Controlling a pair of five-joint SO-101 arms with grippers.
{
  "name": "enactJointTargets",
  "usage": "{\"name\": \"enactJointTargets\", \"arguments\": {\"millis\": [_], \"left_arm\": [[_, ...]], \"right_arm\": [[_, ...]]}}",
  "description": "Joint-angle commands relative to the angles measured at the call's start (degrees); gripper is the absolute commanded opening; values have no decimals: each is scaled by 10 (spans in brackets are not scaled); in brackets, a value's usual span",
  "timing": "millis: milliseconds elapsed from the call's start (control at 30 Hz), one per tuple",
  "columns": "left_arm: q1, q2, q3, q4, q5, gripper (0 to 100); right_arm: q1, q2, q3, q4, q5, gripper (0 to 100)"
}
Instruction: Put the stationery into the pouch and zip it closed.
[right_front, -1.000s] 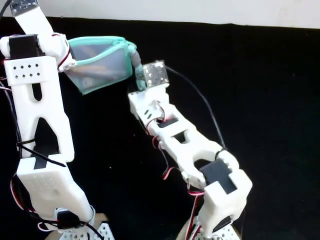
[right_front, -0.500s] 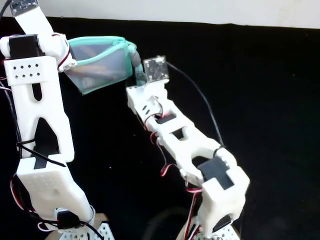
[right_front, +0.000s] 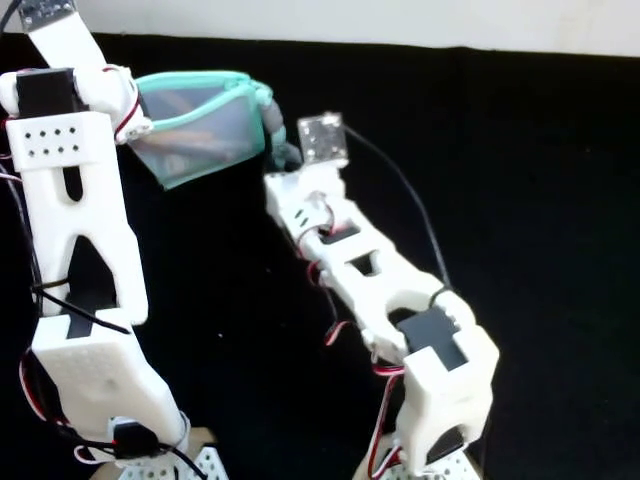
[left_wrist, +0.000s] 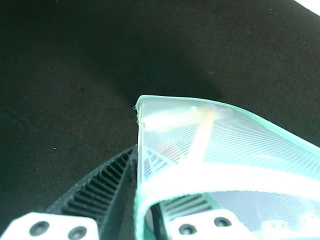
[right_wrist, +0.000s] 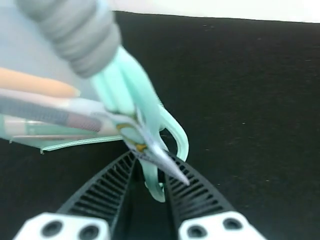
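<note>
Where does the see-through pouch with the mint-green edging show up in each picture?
High view: see-through mint-edged pouch, upper left, held between the two arms.
Left wrist view: close up, clamped in the left arm's fingers.
Right wrist view: beyond the right arm's fingers, which pinch its mint-green zip cord.
Shared landmark: the black table cover behind it.

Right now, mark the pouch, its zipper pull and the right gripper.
pouch (right_front: 205, 125), high view, on its clear side panel.
zipper pull (right_wrist: 169, 170), right wrist view, on the metal tab.
right gripper (right_wrist: 150, 159), right wrist view, midway between its fingertips.
</note>
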Motion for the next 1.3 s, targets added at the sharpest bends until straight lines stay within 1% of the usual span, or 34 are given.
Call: {"name": "enactJointTargets", "arguments": {"millis": [0,333,667,767,867,1000,1100,1200,1267], "left_arm": [[-22,32,3,-4,-8,7],[-22,32,3,-4,-8,7],[-21,32,0,-4,-8,7],[-20,32,0,-4,-8,7],[-19,29,0,-4,-8,7],[-18,28,0,-4,-8,7],[-18,28,0,-4,-8,7],[-18,28,0,-4,-8,7],[-18,28,0,-4,-8,7]], "right_arm": [[16,-26,-15,3,-5,5],[32,-204,188,3,-4,5],[38,-423,320,13,-4,5],[41,-487,319,94,-5,5],[43,-531,281,218,-8,5],[42,-558,190,395,-8,5],[42,-567,108,507,-9,5],[38,-568,35,597,-9,5],[39,-568,-7,639,-9,5]]}}
